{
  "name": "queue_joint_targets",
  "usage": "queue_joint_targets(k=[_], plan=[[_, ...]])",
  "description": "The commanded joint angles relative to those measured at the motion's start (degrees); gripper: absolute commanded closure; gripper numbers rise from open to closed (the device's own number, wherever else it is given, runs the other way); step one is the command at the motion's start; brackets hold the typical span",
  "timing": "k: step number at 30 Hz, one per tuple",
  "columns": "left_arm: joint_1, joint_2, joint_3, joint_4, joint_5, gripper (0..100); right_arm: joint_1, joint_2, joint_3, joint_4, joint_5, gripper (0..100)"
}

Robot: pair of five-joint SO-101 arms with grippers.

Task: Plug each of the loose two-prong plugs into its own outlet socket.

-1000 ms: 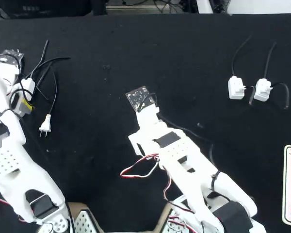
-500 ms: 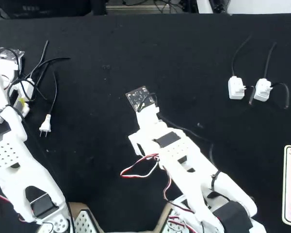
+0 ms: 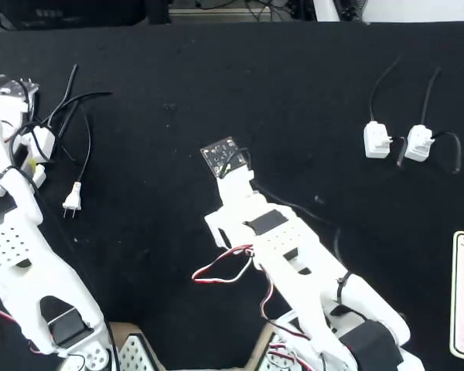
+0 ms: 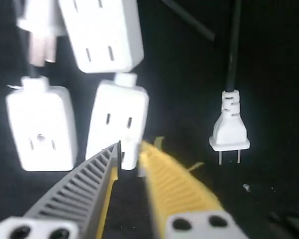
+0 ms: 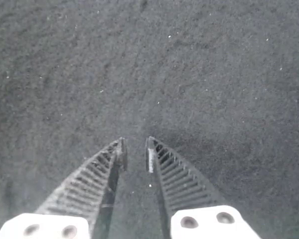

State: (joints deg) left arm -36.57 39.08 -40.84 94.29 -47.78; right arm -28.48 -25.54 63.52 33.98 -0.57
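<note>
Our left arm stretches forward along the left edge of the tabletop, its left claw angled downward with a narrow gap between the grey and yellow fingers. Our right arm lies extended from the near edge toward the middle, and its right claw points down close to the surface, tips slightly parted.

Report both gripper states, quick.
Left gripper: narrowly open, tips over a white outlet socket, gripping nothing.
Right gripper: narrowly open, empty, over the black table.
</note>
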Motion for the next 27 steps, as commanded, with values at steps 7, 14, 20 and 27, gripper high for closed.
queue_joint_targets(k=[7, 14, 20, 27], plan=[[-0.13, 2.99, -4.44, -1.49, -5.01, 76, -0.53, -1.8, -1.63, -1.49, 0.09, 93.0], [-2.24, 7.91, -5.49, -6.59, -4.92, 76, -0.53, -1.8, -1.63, -1.49, 0.09, 93.1], [-2.24, 7.38, -7.34, -6.51, -4.84, 76, -0.53, -1.8, -1.63, -1.49, 0.09, 93.1], [-2.24, 7.82, -8.66, -6.51, -4.84, 76, -0.53, -1.8, -1.63, -1.49, 0.09, 93.1]])
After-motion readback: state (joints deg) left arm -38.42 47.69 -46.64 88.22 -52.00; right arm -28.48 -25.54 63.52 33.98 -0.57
